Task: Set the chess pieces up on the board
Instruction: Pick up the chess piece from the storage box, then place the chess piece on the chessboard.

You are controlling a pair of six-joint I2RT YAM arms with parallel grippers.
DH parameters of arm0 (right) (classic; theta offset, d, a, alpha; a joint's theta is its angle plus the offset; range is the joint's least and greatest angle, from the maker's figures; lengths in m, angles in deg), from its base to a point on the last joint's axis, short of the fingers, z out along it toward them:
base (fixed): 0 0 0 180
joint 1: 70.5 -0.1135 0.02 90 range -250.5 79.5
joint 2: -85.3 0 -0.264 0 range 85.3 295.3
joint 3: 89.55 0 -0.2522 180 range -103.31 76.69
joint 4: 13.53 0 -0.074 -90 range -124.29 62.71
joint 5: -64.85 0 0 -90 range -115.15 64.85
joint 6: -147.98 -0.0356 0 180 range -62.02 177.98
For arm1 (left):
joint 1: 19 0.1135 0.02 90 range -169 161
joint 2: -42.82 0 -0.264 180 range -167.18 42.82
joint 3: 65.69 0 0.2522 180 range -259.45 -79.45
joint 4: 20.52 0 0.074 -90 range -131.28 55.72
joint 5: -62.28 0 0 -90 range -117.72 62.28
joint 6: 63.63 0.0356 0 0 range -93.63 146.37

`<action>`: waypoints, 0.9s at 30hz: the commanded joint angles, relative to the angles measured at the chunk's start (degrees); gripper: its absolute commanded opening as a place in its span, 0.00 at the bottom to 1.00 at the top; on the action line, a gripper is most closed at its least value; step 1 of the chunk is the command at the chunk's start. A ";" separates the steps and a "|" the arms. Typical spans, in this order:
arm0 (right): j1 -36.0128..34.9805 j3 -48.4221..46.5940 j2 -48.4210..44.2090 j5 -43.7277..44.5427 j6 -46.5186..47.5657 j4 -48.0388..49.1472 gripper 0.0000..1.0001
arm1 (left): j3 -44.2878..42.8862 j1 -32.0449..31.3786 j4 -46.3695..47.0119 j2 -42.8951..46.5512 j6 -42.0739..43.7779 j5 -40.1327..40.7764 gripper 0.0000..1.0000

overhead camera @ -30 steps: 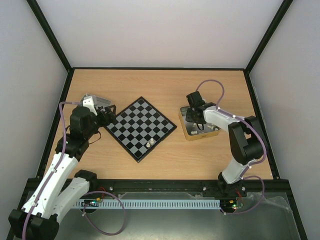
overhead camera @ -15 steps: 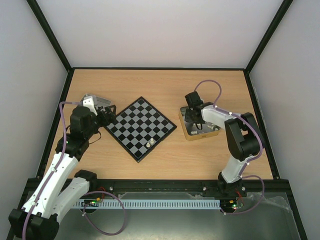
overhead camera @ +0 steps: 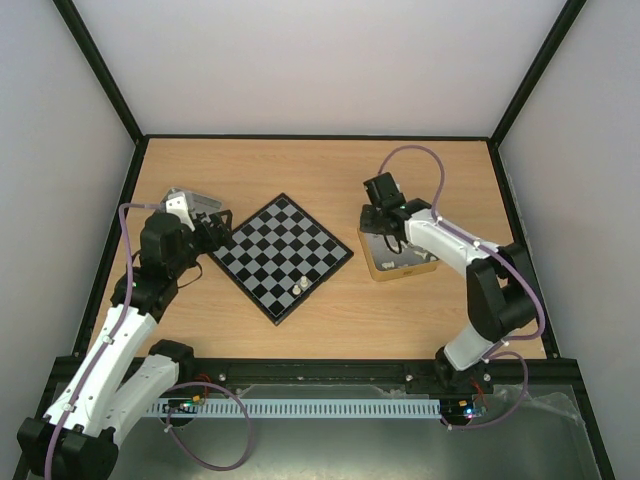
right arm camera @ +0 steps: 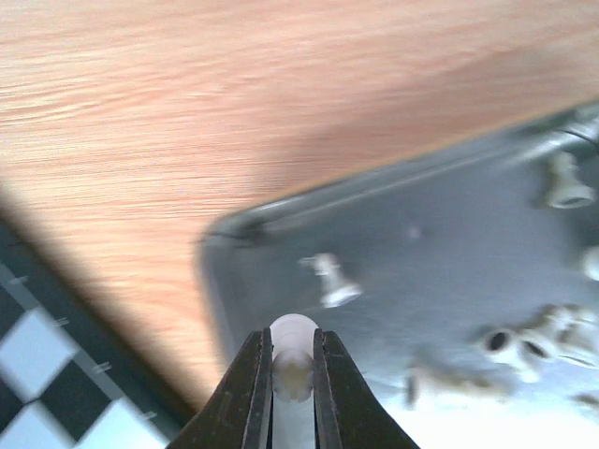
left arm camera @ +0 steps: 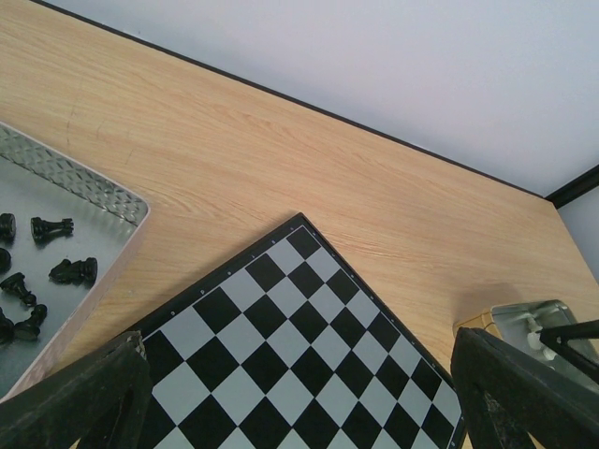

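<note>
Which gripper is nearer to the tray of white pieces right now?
Right. The right gripper hangs over the white-piece tray at its board-side end, jaws shut on a white piece. The left gripper sits across the board, open, beside the tray of black pieces.

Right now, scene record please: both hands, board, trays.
left hand: open, holding nothing, by the board's left corner
right hand: shut on white piece, above right tray
board: two white pieces standing close to its near corner
right tray: loose white pieces lying inside
left tray: black pieces lying inside
</note>
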 commanded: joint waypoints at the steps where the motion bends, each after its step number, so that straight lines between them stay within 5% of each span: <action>1: -5.14 -3.36 -1.79 -2.57 0.87 -3.20 0.08 | 0.86 0.01 1.19 0.34 0.47 0.43 0.89; 11: -13.03 -4.33 3.56 -3.45 1.38 -5.39 0.09 | 1.08 -0.06 1.01 0.52 0.06 0.33 0.89; 27: -14.97 -5.01 8.98 -4.07 2.10 -5.22 0.11 | 1.22 -0.06 0.83 0.41 -0.12 0.44 0.89</action>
